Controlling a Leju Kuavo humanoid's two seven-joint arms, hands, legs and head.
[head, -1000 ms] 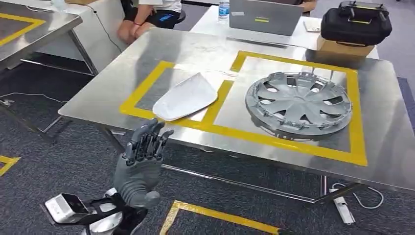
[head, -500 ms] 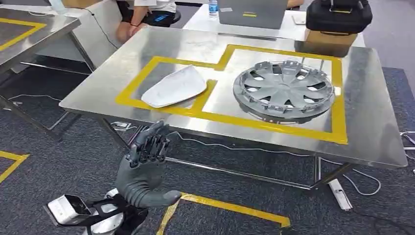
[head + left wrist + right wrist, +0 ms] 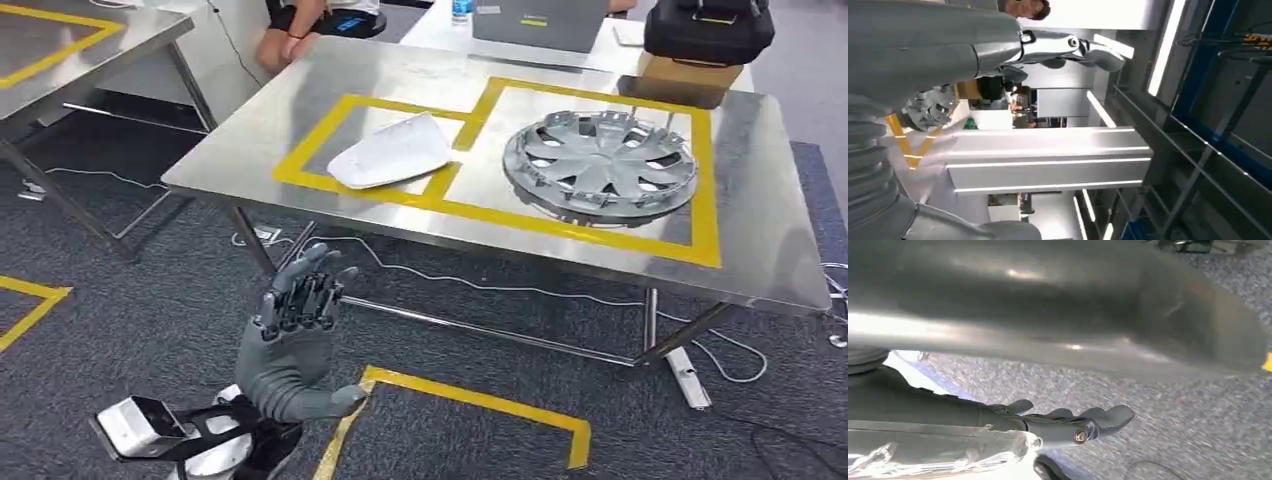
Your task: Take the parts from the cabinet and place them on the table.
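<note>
On the steel table [image 3: 760,240] lie a white curved shell part [image 3: 392,152] and a grey wheel cover [image 3: 600,165], each inside a yellow-taped rectangle. My left hand [image 3: 293,340] is raised in front of the table's near edge, over the carpet. Its fingers point upward, the thumb sticks out to the side, and it holds nothing. In the left wrist view its fingers [image 3: 1068,45] are stretched out, and the wheel cover [image 3: 928,107] shows past them. My right hand [image 3: 1073,422] hangs over the carpet with its fingers extended and nothing in them.
A black case [image 3: 708,30] on a cardboard box and a laptop [image 3: 540,22] stand at the table's far side, where a person [image 3: 300,25] sits. A second steel table [image 3: 60,50] is at the far left. Yellow tape [image 3: 470,400], cables and a power strip [image 3: 690,378] lie on the carpet.
The whole picture has shifted, so the camera has moved; the table now sits a little farther off. My left hand stays raised, with its thumb spread out more than a second ago.
</note>
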